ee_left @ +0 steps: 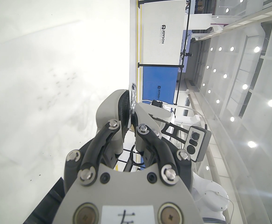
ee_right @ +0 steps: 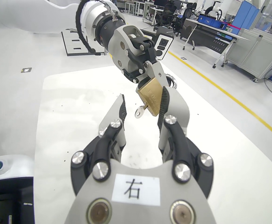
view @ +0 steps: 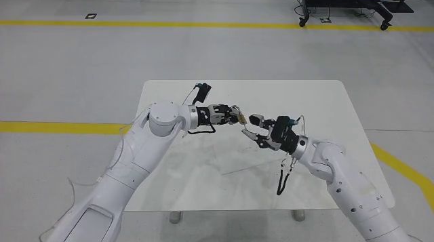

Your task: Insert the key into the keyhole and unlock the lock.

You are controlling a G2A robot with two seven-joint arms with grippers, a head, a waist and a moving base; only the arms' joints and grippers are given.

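Note:
A brass padlock [ee_right: 151, 97] hangs above the table, and my left gripper [ee_right: 155, 82] is shut on its upper part. A small silver key [ee_right: 140, 112] sticks out of the padlock's lower face. My right gripper [ee_right: 143, 102] is open just in front of it, its two fingers standing either side of the key without touching it. In the top view the left gripper [view: 234, 114] and the right gripper [view: 252, 127] face each other over the table's middle, the padlock [view: 241, 116] between them. In the left wrist view the left gripper [ee_left: 129, 103] clamps a silver part of the lock [ee_left: 133, 96].
The white table [view: 203, 174] lies bare below both arms, with faint dark specks on it. Yellow floor lines run past the table. Desks, carts and chairs stand far off in the room.

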